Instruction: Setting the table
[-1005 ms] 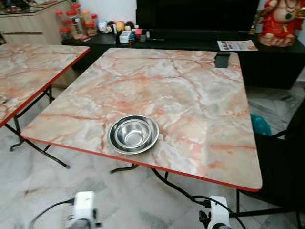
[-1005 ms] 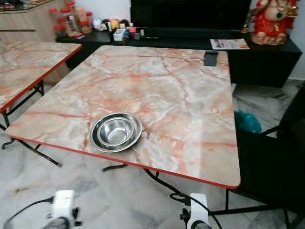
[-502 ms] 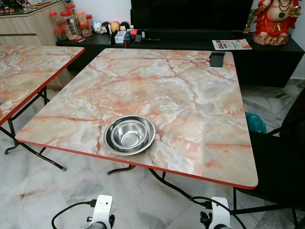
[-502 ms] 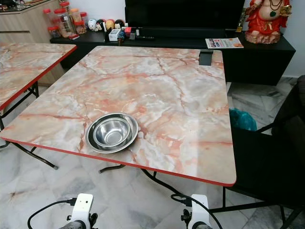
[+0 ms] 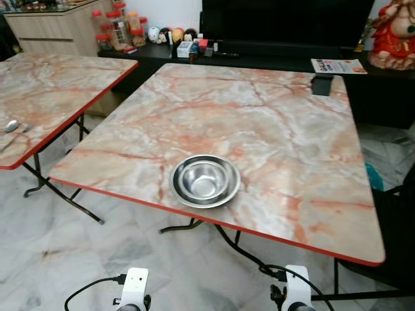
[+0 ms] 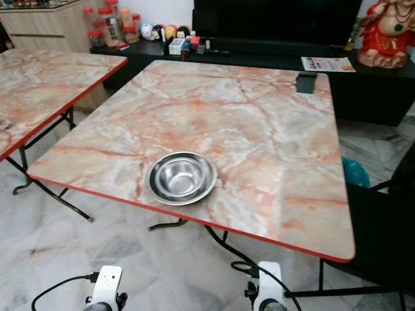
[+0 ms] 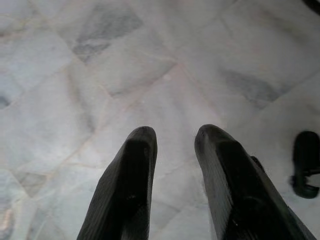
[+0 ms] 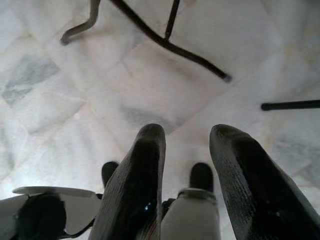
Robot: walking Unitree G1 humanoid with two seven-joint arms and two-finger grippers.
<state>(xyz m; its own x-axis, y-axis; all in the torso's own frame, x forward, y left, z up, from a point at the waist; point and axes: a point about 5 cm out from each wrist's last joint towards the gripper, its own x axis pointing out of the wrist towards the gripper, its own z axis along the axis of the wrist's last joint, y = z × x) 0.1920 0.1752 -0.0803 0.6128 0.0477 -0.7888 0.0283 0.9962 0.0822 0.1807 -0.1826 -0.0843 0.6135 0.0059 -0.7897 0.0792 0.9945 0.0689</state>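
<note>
Marble floor [image 7: 165, 65] lies under both idle arms: your left gripper [image 7: 172, 145] and right gripper [image 8: 187, 142] hang low with fingers parted, holding nothing. Ahead, the steel bowl [image 5: 205, 181] sits nested on a plate near the table's [image 5: 279, 123] near edge. Keep clear of the table legs as you approach. Far right, the leaflet's [image 6: 327, 63] print is too small to read.

Setting: room of a home, dining/living area. Evidence: two folding tables with marble-pattern tops and red edging [image 5: 272, 129], [image 5: 52, 91]; marble-tile floor [image 5: 78, 259]; long black cabinet [image 6: 272, 55] along the far wall carrying red-lidded jars [image 5: 117, 29], small ornaments and a red figurine [image 6: 389, 32]; wooden sideboard [image 5: 52, 29] beside it.
</note>
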